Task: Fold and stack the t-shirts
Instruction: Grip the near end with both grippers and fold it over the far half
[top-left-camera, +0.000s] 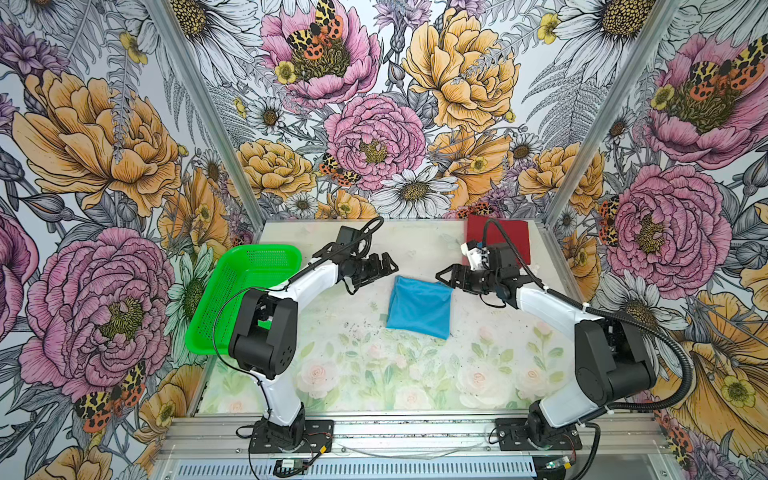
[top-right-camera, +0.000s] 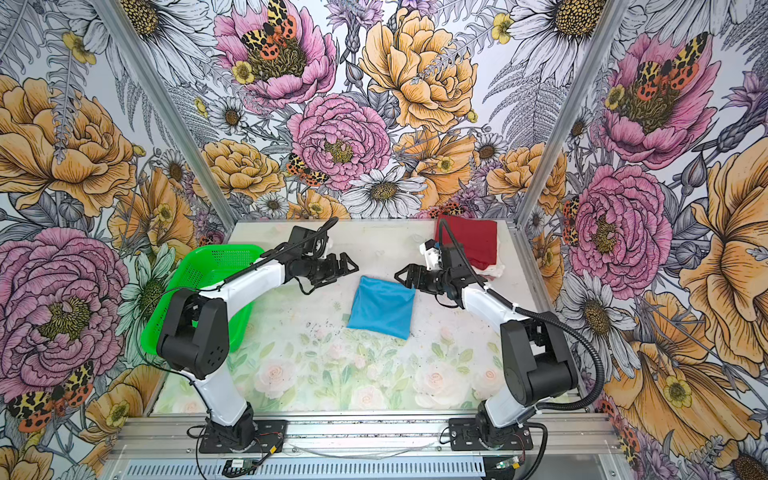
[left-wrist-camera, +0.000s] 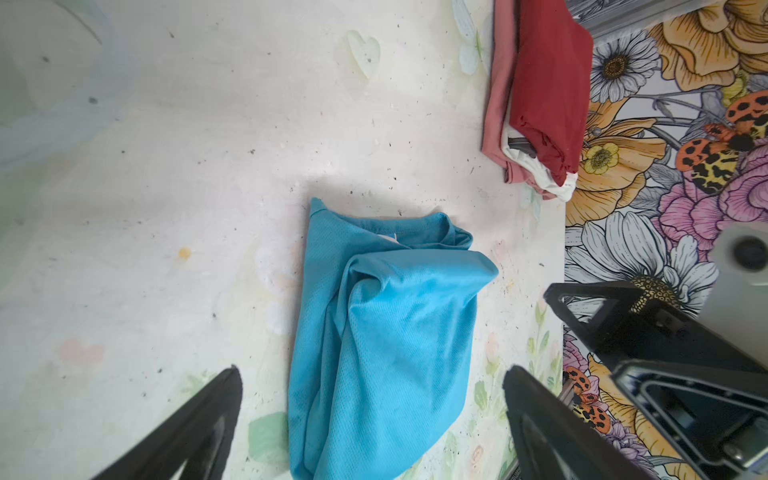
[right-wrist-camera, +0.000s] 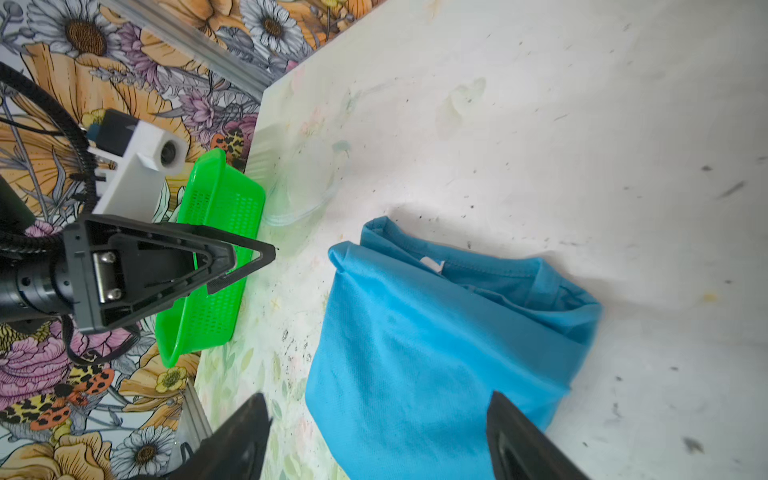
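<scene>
sky-blue tee lay folded on the bench, left gripper hung at its 11 o'clock, right gripper at 2 o'clock, fingers on both spread wide, nothing held

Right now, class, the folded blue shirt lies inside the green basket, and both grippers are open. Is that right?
Not inside the green basket: both top views show the blue shirt on the table, apart from the basket. The left gripper and right gripper are indeed open.
</scene>
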